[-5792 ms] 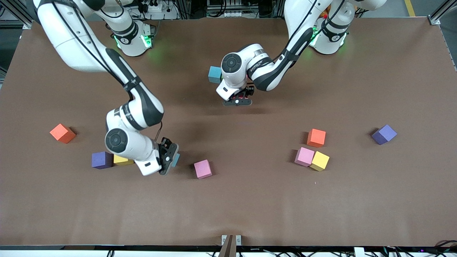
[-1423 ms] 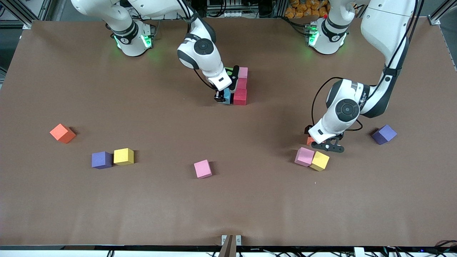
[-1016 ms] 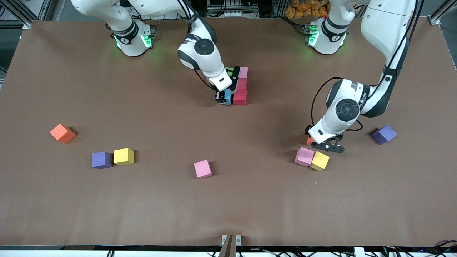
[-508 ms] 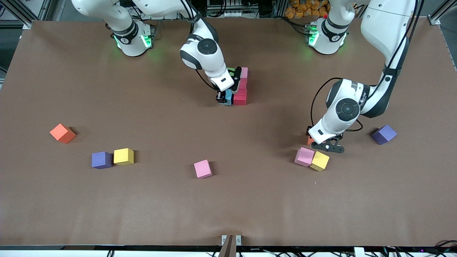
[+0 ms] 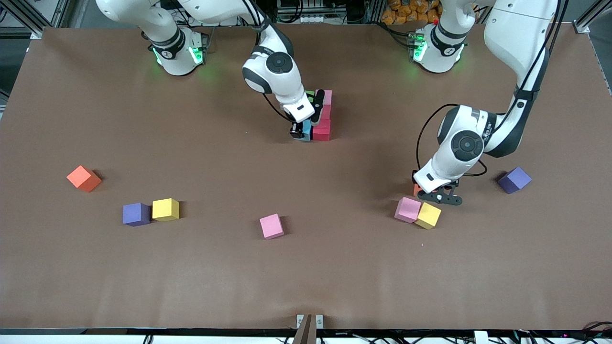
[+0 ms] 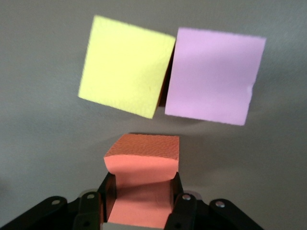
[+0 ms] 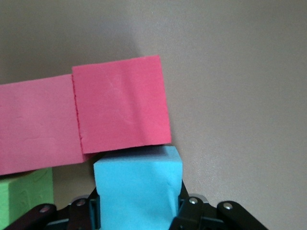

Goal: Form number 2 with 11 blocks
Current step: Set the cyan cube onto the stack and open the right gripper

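A partial number 2 stands mid-table near the bases: a pink block (image 5: 327, 97), two red blocks (image 5: 325, 112) (image 5: 322, 130) and a green block (image 5: 310, 92). My right gripper (image 5: 305, 131) is shut on a light blue block (image 7: 139, 187), set low against the red block (image 7: 122, 110) nearest the front camera. My left gripper (image 5: 437, 194) is closing on an orange block (image 6: 142, 160) at table level. Just nearer the camera than that block lie a pink block (image 5: 407, 209) and a yellow block (image 5: 428, 215), touching each other.
Loose on the table are a pink block (image 5: 271, 226), a yellow block (image 5: 165, 209) touching a purple cube (image 5: 136, 214), and an orange block (image 5: 83, 178) toward the right arm's end. Another purple cube (image 5: 514, 180) sits toward the left arm's end.
My left gripper's jaws are closing onto the orange block. The right arm has moved a long way toward the red blocks with the light blue block in its grip.
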`<move>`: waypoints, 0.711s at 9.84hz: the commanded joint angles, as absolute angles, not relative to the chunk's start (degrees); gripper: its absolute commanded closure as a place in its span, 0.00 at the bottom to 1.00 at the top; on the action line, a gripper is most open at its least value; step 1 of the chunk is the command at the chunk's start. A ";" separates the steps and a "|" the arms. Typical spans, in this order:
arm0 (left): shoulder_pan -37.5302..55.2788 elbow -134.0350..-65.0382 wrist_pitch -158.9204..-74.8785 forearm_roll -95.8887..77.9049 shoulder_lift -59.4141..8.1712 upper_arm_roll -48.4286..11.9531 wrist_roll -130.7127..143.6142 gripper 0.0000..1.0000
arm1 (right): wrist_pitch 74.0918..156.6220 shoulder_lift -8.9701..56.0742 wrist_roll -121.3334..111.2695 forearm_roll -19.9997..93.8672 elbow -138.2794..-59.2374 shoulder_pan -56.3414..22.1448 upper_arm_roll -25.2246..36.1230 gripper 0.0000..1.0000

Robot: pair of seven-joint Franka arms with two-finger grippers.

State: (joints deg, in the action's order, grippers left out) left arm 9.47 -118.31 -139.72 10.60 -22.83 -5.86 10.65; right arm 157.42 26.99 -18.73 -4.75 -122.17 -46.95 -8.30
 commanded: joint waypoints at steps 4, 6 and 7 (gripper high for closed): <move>12.12 -119.36 -132.84 7.73 -11.53 -6.50 9.67 0.60 | 154.34 28.65 -15.03 -6.68 -118.83 -51.15 -4.83 0.83; 12.30 -119.27 -129.48 6.60 -8.54 -7.99 9.67 0.60 | 154.34 28.83 -14.77 -6.68 -118.48 -51.33 -4.83 0.83; 12.30 -119.27 -128.85 4.16 -7.57 -8.17 9.67 0.60 | 154.34 28.92 -14.59 -6.68 -118.30 -51.33 -4.83 0.83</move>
